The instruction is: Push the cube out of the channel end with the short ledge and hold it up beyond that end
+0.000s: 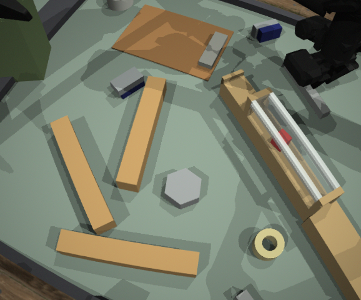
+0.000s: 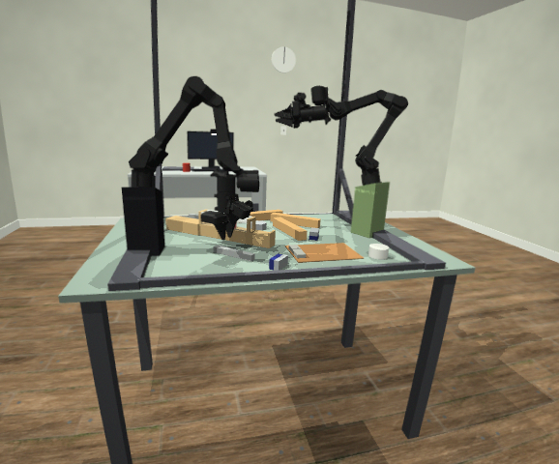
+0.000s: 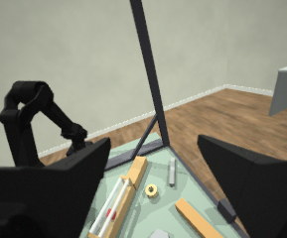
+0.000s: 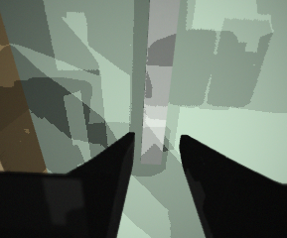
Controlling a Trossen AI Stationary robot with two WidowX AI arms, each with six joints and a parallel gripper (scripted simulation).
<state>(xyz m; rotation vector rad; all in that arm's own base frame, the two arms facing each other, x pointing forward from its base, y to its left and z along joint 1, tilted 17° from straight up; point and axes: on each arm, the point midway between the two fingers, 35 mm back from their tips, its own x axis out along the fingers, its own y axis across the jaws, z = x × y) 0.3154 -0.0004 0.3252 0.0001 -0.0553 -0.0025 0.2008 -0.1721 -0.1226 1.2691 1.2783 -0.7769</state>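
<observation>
Cube (image 1: pixel 284 138) (image 3: pixel 111 214) prob. light, stiff; push w/ grey bar (image 1: pixel 316 100) (image 2: pixel 233 252) (image 3: pixel 172 173) (image 4: pixel 158 89), grip mid-bar; R pincer (image 2: pixel 226 234) (image 4: pixel 157 135) part-spread, holding nothing, L pincer (image 2: pixel 276 116) (image 3: pixel 154 139) wide.

Long tan channel block (image 1: pixel 268 153) (image 3: pixel 126 200): smooth, matt, wood-like. White rails (image 1: pixel 304 140) on roof: smooth, plastic-looking. Small red cube (image 1: pixel 285 137) (image 3: pixel 111 213): matt, plain. Grey hexagonal block (image 1: pixel 183 186): smooth, matt, no metallic shine. Flat orange sheet (image 1: pixel 164 39) (image 2: pixel 327 251): smooth, matt. Pale green table (image 1: pixel 206 139) (image 2: pixel 265 291): smooth, matt. Brown floor (image 2: pixel 210 379) (image 3: pixel 213 119): grained wood planks.
</observation>
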